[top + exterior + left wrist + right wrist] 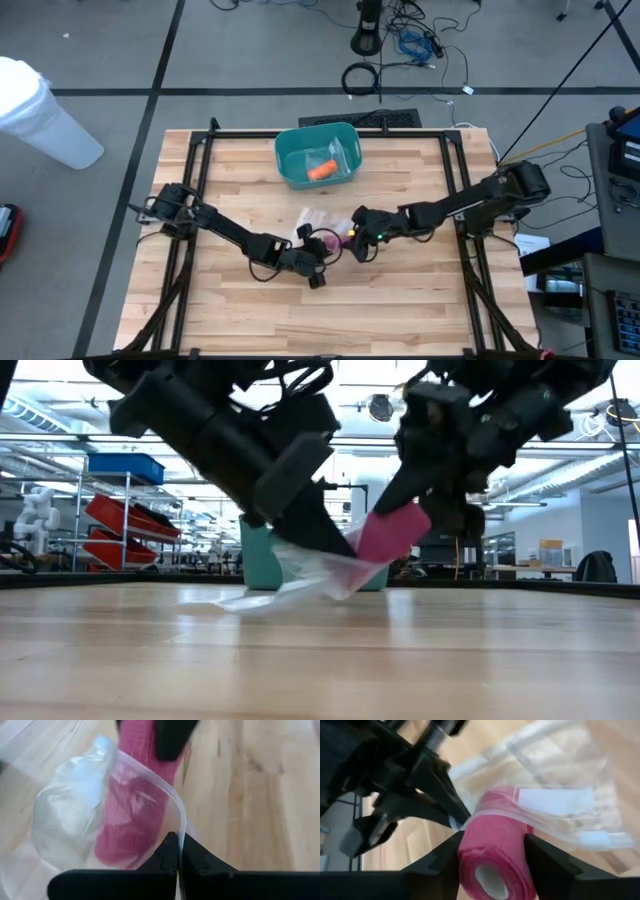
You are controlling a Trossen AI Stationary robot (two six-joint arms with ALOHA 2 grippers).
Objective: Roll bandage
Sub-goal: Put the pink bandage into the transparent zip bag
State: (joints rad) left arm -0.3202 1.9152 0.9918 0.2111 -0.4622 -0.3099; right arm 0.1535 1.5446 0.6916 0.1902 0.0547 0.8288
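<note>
A pink bandage roll sits between the fingers of my right gripper, its far end inside the mouth of a clear plastic bag. In the low view the roll is tilted and above the table, and the bag trails down from it to the wood. My left gripper is shut on the bag's rim, right beside the roll. Both grippers meet at the table's middle: left, right. My left gripper pinches the bag's open rim between its two shut fingertips, an edge of thin clear film. The bag's mouth is drawn up around the roll, and its far end lies on the table. My right gripper has the roll between its two fingers, one on each side of the roll's round wall, near the end where the cardboard core shows. The fingers slant down from the table's right side. The roll is clear of the table, tilted, its other end in the bag.
A teal bin with an orange thing inside stands at the far middle of the table. Black frame rails run along the table's left, right and far sides. Bare wood lies toward the near edge.
</note>
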